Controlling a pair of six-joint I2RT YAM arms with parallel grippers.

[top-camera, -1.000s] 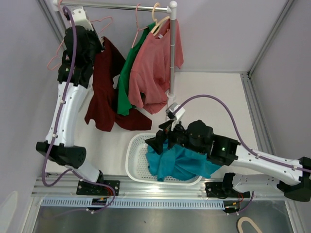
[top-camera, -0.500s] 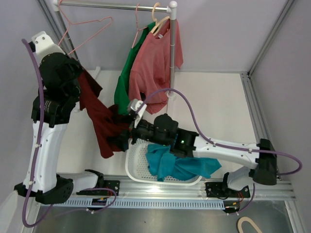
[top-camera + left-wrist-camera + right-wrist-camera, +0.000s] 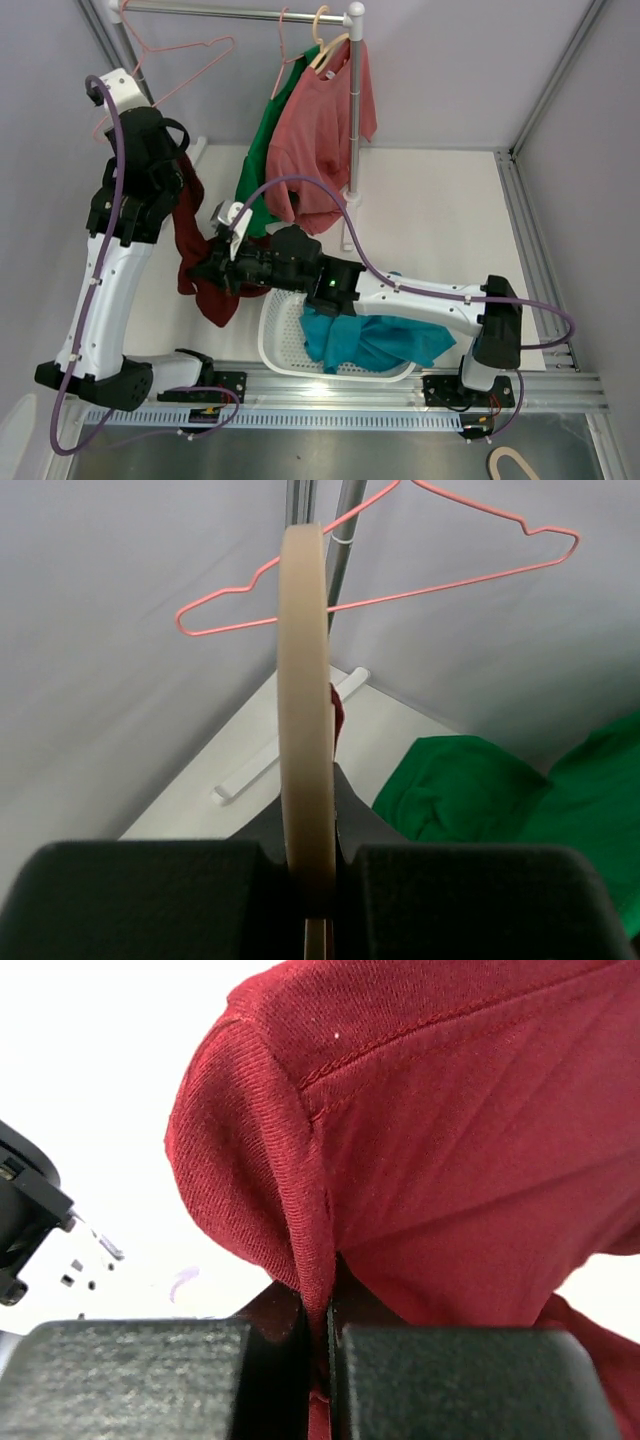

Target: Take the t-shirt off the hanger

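Here, left hand [image 3: 310,885] clamps the beige hanger [image 3: 303,680], right hand [image 3: 318,1360] pinches red t-shirt [image 3: 450,1140].

The right hand [image 3: 318,1360] is closed on a fold of the dark red t-shirt [image 3: 450,1160]. The two black fingers [image 3: 140,1380] sit at the bottom edge of the frame, jaws nearly touching, with the cloth pinched in the narrow gap between them. A stitched seam [image 3: 400,1055] runs across the upper fabric. At the left edge, a black component [image 3: 25,1210] with small metal parts is partly visible against bright white; its identity cannot be determined
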